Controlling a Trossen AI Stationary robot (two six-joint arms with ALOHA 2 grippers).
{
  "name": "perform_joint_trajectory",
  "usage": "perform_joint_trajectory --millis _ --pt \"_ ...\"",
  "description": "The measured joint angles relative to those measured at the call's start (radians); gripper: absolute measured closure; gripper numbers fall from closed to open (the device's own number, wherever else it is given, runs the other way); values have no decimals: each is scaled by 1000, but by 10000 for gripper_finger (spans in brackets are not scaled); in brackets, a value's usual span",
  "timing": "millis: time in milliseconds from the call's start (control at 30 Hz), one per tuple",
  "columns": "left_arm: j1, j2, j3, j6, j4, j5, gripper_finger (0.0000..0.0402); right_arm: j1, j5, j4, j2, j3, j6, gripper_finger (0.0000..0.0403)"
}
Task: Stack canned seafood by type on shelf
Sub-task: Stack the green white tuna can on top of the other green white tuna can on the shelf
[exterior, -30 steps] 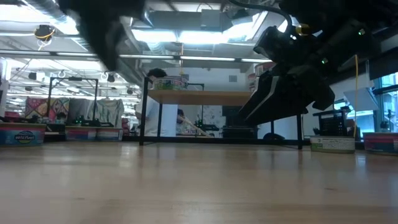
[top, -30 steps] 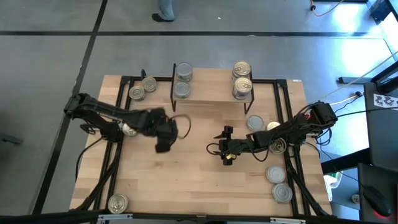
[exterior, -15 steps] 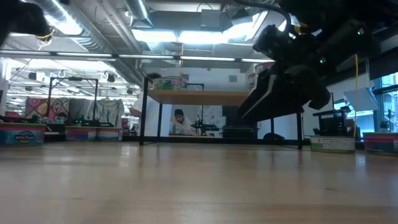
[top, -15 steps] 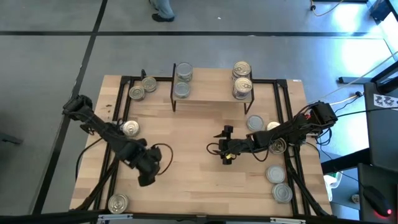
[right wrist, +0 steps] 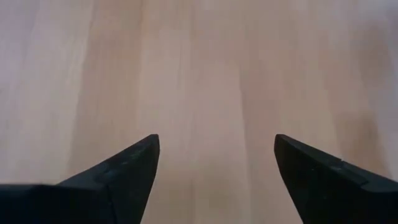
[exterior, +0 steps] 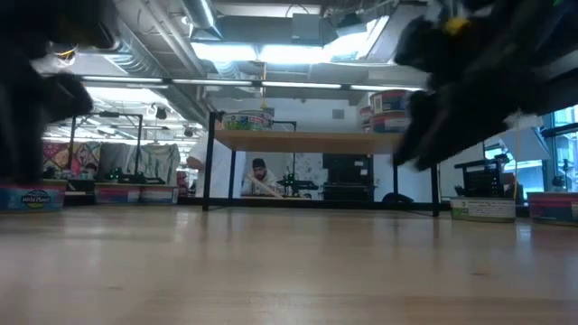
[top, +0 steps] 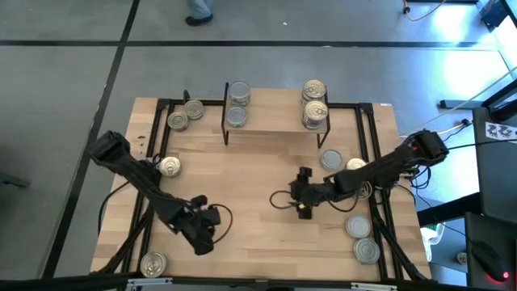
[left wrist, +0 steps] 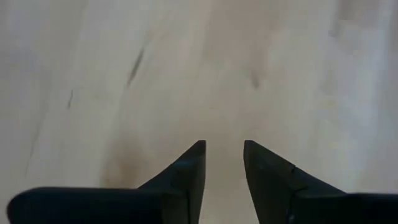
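Left gripper point(top: 203, 230) low over bare table point(top: 250, 242), well in front of the shelf point(top: 275, 121) and off toward its left end; fingers point(left wrist: 186, 171) narrow, a slim gap between them, nothing held. Right gripper point(top: 304, 200) also in front of the shelf, nearer its right end, jaws wide and empty over bare wood.

On the shelf: silver-topped cans point(top: 237, 94) at its left end, stacked cans point(top: 314, 90) at its right. Loose cans left of the shelf point(top: 194, 109), one further forward on that side point(top: 169, 166), one far in front point(top: 153, 263), several point(top: 331, 160) in front of its right end.

Risks, as judged: narrowed left jaws too tight to straddle the far-front can, likely shoving or tipping it off the table edge. Right forearm close over the cluster, liable to sweep cans. Careless placement toppling the stacks, or mixing types.
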State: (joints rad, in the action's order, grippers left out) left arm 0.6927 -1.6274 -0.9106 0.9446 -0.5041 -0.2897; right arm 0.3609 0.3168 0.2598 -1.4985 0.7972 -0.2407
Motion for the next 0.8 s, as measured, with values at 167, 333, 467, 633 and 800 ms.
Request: perform_joint_trajectory --millis 167,333,467,633,800 --pt "-71 -113 22 -167 144 -33 302 96 -99 479 65 120 -265 88" --pt "-137 -186 17 -321 273 -55 302 193 -354 774 85 138 -623 88" --pt "-162 -200 20 -423 338 -60 302 311 -545 849 86 111 -899 88" --pt "-169 -200 21 -503 392 -92 302 429 -595 841 77 78 -1118 88" --pt "-170 -200 21 -509 397 -99 302 465 -569 734 73 24 -1200 88"
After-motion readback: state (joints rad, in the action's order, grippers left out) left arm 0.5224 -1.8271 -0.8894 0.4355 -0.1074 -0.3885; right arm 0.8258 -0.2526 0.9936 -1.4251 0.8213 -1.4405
